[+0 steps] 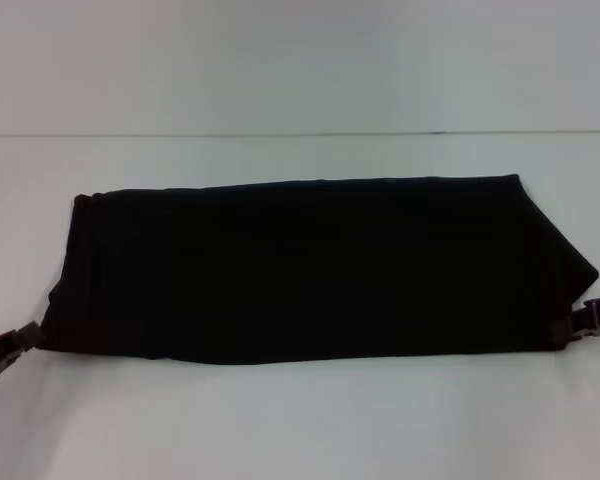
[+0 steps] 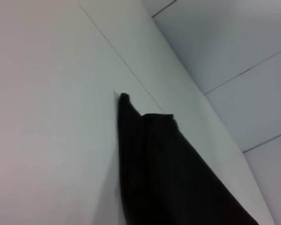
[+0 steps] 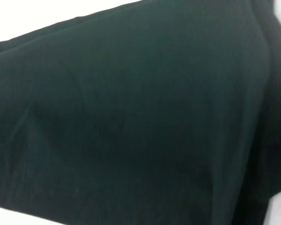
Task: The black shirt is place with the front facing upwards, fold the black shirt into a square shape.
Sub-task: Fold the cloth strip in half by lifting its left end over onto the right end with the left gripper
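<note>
The black shirt (image 1: 310, 270) lies flat on the white table (image 1: 300, 425), folded into one long band running left to right, with no lettering showing. My left gripper (image 1: 25, 338) sits at the band's near left corner, right at the cloth's edge. At the near right corner my right gripper (image 1: 580, 322) touches the cloth. The left wrist view shows one narrow end of the shirt (image 2: 164, 178) lying on the table. Dark cloth of the shirt (image 3: 131, 117) fills almost all of the right wrist view from very close.
The table's far edge (image 1: 300, 133) runs across behind the shirt, with a pale wall beyond it. Bare white tabletop lies in front of and behind the band. The left wrist view shows pale wall panels (image 2: 243, 51) past the table edge.
</note>
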Robot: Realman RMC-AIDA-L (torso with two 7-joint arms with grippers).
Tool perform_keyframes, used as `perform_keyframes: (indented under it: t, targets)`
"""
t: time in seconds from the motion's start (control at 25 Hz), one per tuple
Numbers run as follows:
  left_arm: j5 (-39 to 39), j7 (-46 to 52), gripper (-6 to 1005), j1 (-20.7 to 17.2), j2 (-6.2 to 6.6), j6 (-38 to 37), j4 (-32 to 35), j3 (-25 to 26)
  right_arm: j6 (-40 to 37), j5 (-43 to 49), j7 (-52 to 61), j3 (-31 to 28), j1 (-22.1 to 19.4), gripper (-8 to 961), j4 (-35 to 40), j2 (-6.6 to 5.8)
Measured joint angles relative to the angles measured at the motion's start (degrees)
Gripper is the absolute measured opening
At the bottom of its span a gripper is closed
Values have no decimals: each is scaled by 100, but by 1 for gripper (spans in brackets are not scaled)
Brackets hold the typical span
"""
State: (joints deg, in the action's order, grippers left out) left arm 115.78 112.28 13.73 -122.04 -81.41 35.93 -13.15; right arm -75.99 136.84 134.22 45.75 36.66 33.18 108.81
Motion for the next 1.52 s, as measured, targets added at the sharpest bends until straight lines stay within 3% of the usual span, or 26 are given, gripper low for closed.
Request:
perform_keyframes:
  t: [0.08,0.12,0.16,0.4,0.84,0.92,1.0,1.16,1.24,1.32,1.52]
  targets:
    - [13,-9,2,30,35,-114,11,10,-87,-25,-65,-47,-55,14,168,50]
    - [15,-16,4,37,38,-137,11,18,-128,-28,-115,-92,-68,125,211,67]
    - [16,-29,5,44,43,-167,12,44,-128,-28,-115,-92,-68,160,211,67]
    - [18,-20,176,65,74,-184,10,200,-478,-34,-416,-531,-113,371,310,62]
    - [49,273,397,94,220,-117,118,762,-683,-116,-881,-1648,-388,614,723,32]
    - [139,539,493,120,263,-126,183,761,-791,-356,-1313,-1808,-445,711,771,77]
    - [407,976,589,184,329,-197,297,739,-1028,-777,-2132,-1889,-530,808,778,189]
    - [1246,1837,859,370,430,-361,502,727,-1430,-1335,-4078,-1865,-648,909,801,635]
    - [1721,2208,876,499,498,-500,552,746,-1457,-1368,-4887,-1861,-661,945,834,896]
    - [2036,2505,893,598,548,-651,593,771,-1386,-1368,-5460,-1855,-659,943,787,1070]
    - [2222,3148,909,668,608,-906,732,778,-1171,-1410,-6613,-1878,-547,938,-82,1099]
